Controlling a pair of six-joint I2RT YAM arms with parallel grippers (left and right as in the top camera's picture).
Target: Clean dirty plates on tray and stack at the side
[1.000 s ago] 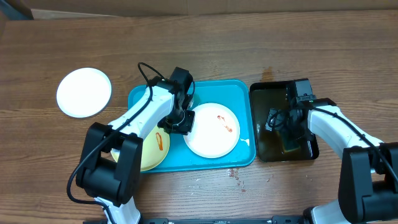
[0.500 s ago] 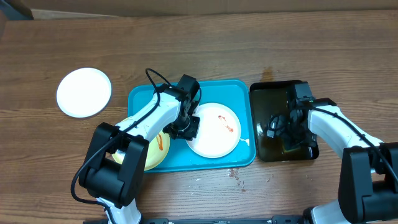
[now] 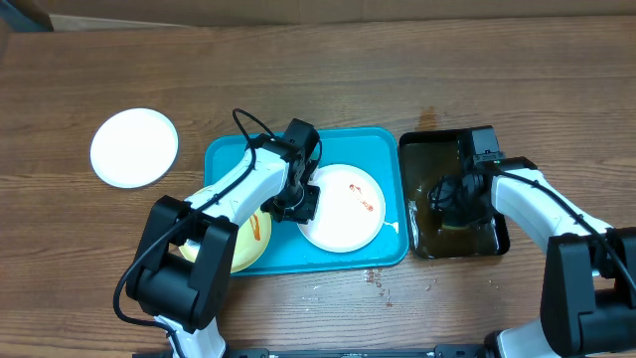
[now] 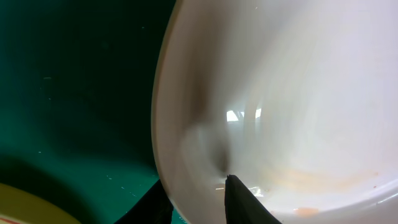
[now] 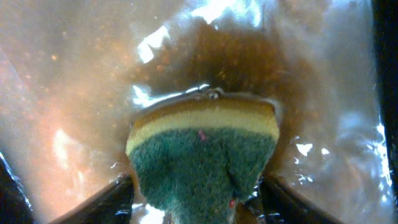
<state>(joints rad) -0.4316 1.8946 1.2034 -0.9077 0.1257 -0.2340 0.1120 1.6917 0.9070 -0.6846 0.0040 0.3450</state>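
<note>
Turquoise plastic, rectangular with rounded corners and a raised rim: that tray (image 3: pixel 388 149) sits mid-desk, and I place everything from it. On its right half lies a round white plate with a reddish-brown smear (image 3: pixel 343 207). My left jaws are nearly closed on that plate's left rim. In the left wrist view one dark finger (image 4: pixel 244 200) lies over the plate's inside and the other sits below the rim's outer edge. A pale yellow-green round plate (image 3: pixel 248 254), also smeared, lies at the tray's corner nearest the left arm's base. It overhangs the rim and is partly hidden by the arm. A white round plate with no smear that I can see (image 3: pixel 134 147) rests on the wooden desk (image 3: pixel 328 60), well apart to the tray's left. Just beside the tray's right edge stands a smaller black rectangular tray (image 3: pixel 402 189) holding brownish liquid. My right jaws reach into it, fairly wide, clasping a wet yellow-and-green sponge (image 5: pixel 202 149) with a finger (image 5: pixel 115 196) against each side.
</note>
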